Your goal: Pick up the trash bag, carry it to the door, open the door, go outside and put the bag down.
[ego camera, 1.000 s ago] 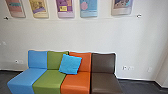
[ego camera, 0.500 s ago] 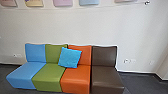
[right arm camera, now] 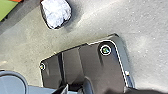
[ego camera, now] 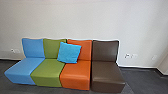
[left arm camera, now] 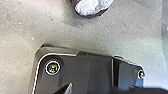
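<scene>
A dark grey floor [ego camera: 142, 80] meets a plain off-white wall [ego camera: 75, 20] along a dark skirting strip [ego camera: 135, 67]. Against the wall stand smooth, boxy, leather-like seats in blue [ego camera: 25, 65], green [ego camera: 48, 67], orange [ego camera: 76, 70] and brown [ego camera: 107, 72]. A wrinkled, square bright-blue cushion [ego camera: 69, 53] leans, tilted, across the green and orange backrests. The crumpled, whitish trash bag [right arm camera: 57, 12], dark at its edge, lies on the floor near the robot. I cannot tell how far open the left end effector [left arm camera: 100, 89] or right end effector [right arm camera: 75, 88] is, or what either holds.
</scene>
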`<state>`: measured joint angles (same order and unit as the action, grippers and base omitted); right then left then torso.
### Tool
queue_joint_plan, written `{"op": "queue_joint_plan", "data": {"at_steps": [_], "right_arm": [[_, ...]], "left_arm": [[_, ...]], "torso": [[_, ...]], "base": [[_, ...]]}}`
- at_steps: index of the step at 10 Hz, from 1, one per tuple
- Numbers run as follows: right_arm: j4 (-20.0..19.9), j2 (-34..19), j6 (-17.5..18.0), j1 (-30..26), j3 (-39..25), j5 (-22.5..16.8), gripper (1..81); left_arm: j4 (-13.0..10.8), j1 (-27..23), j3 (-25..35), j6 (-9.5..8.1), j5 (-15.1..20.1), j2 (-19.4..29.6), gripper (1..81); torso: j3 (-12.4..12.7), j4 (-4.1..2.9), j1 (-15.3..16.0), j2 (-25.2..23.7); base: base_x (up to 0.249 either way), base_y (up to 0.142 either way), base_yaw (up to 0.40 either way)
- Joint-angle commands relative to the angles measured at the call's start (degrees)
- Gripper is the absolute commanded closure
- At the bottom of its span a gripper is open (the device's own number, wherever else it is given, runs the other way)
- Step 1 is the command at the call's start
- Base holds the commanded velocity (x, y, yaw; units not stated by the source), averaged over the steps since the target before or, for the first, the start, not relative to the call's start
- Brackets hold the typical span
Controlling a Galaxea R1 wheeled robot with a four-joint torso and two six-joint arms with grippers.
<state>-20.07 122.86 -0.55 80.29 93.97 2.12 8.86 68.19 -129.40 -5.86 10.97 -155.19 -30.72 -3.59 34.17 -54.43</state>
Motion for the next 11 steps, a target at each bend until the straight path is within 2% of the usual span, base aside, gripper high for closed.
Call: {"op": "queue_joint_plan", "data": {"at_steps": [1,3,6,7,8,11], "right_arm": [[-1.3,-4.6,0.0,-2.5,-2.4,-4.0,1.0],[-1.6,-5.0,0.0,-2.7,-2.4,-4.0,1.0],[-1.8,-5.6,0.0,-3.6,-3.0,-4.0,1.0],[-1.8,-5.9,0.1,-3.8,-3.4,-4.0,1.0],[-1.8,-6.3,0.0,-4.1,-3.8,-4.1,1.0],[-1.9,-7.9,0.0,-6.3,-6.0,-5.5,1.0]], "left_arm": [[2.3,-6.4,0.6,0.15,5.8,1.9,1.0],[3.1,-8.5,0.5,0.15,7.9,1.8,1.0],[4.2,-11.5,0.5,0.15,9.2,2.1,1.0],[4.3,-12.4,0.5,0.15,10.8,2.1,1.0],[4.9,-13.0,0.3,0.15,10.9,2.1,1.0],[6.2,-14.7,0.1,0.15,11.4,2.3,1.0]], "torso": [[0.0,0.0,3.6,-5.5],[-0.2,0.0,6.2,-9.6],[-0.2,0.0,9.8,-15.5],[-0.2,0.0,11.3,-17.8],[-3.2,0.0,12.4,-19.6],[-8.2,0.0,15.7,-25.0]], "base": [[0.0,0.0,0.0],[0.0,0.0,0.0],[0.0,0.0,0.0],[0.0,0.0,0.0],[0.0,0.0,0.0],[0.0,0.0,0.0]]}}
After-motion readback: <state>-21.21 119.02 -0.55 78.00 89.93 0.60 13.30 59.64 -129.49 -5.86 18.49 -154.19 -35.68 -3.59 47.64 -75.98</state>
